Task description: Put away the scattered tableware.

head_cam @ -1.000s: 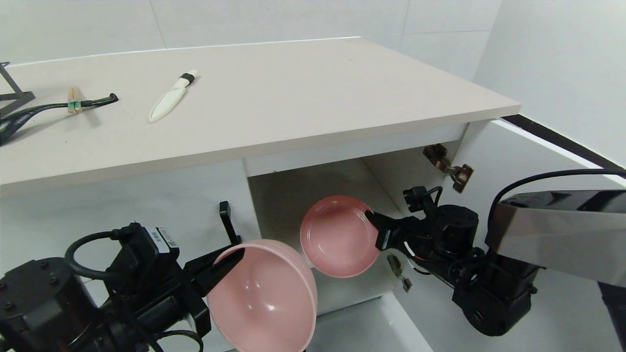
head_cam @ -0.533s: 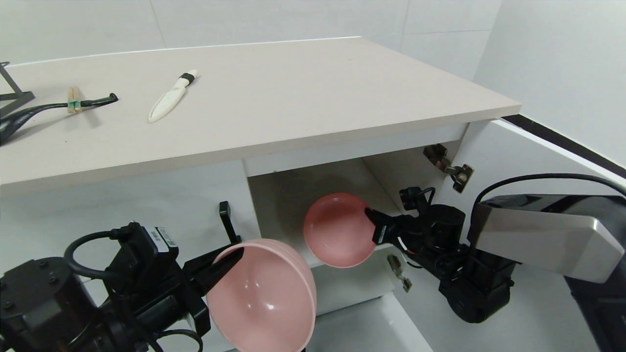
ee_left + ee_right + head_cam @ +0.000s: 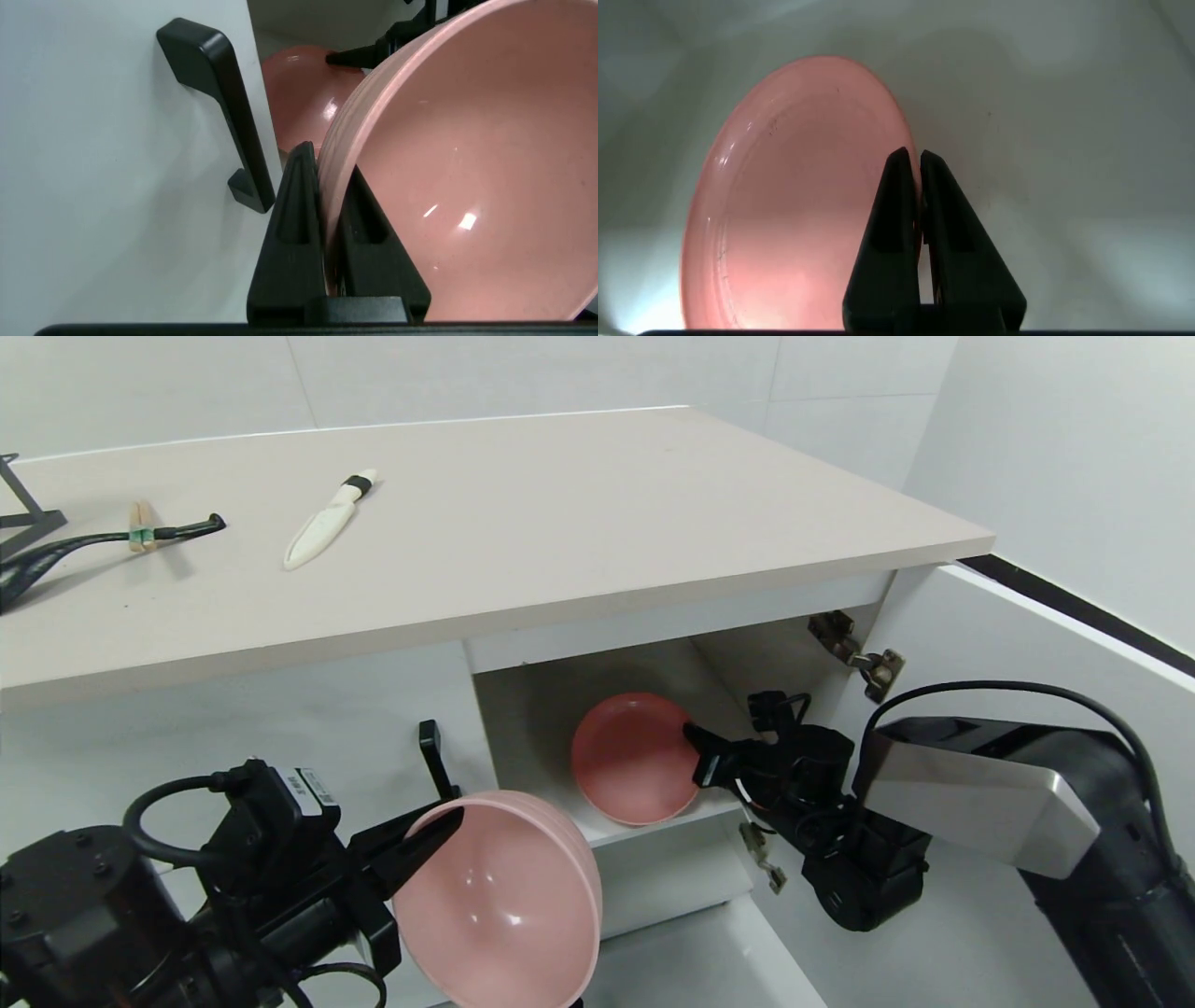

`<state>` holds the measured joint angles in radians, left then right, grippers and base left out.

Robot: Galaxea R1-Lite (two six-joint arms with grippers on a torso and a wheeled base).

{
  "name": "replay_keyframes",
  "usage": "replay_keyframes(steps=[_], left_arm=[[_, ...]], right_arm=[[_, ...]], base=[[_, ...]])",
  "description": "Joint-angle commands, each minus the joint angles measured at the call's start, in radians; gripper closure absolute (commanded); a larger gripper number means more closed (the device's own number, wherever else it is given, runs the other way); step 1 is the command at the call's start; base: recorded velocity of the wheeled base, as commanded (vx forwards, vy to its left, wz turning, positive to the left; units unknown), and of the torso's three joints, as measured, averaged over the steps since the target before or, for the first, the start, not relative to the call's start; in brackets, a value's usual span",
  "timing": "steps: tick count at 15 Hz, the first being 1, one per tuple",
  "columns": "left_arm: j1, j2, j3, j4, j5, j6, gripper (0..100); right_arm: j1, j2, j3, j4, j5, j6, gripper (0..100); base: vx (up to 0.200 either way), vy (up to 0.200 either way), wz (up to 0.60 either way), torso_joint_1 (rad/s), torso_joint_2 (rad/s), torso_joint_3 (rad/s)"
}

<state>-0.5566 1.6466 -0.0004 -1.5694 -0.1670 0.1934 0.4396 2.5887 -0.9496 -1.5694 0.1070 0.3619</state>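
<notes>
Open cabinet (image 3: 551,700) under tabletop (image 3: 560,523): R jaws clamp plate (image 3: 627,770) rim, tilted to slide onto shelf (image 3: 644,829); L jaws pinch bowl (image 3: 504,905) rim outside, prob. next in.

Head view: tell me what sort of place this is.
Most likely a kitchen: a countertop over an open cabinet, a tiled wall behind, and tableware: a knife on the countertop, a pink plate inside the cabinet, a pink bowl held outside it.
</notes>
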Motion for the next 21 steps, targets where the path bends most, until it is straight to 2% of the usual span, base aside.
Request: replay_keyframes(steps=[1, 14, 15, 19, 21], left_arm=[[0.000, 0.002, 0.000, -0.001, 0.000, 0.000, 100], [0.000, 0.002, 0.000, -0.001, 0.000, 0.001, 100], [0.000, 0.002, 0.000, -0.001, 0.000, 0.000, 100], [0.000, 0.006, 0.000, -0.001, 0.000, 0.001, 100], [0.000, 0.007, 0.000, -0.001, 0.000, 0.000, 100]], right_arm=[[-0.001, 0.031, -0.037, -0.001, -0.003, 0.011, 100], [-0.004, 0.057, -0.063, -0.001, -0.086, 0.022, 100], [-0.005, 0.064, -0.063, -0.001, -0.086, 0.019, 0], [-0.005, 0.060, -0.060, -0.001, -0.093, 0.014, 0], [-0.002, -0.005, -0.028, -0.001, -0.170, -0.023, 0]], base=[[0.000, 0.000, 0.00, 0.000, 0.00, 0.000], [0.000, 0.000, 0.00, 0.000, 0.00, 0.000], [0.000, 0.000, 0.00, 0.000, 0.00, 0.000], [0.000, 0.000, 0.00, 0.000, 0.00, 0.000], [0.000, 0.000, 0.00, 0.000, 0.00, 0.000]])
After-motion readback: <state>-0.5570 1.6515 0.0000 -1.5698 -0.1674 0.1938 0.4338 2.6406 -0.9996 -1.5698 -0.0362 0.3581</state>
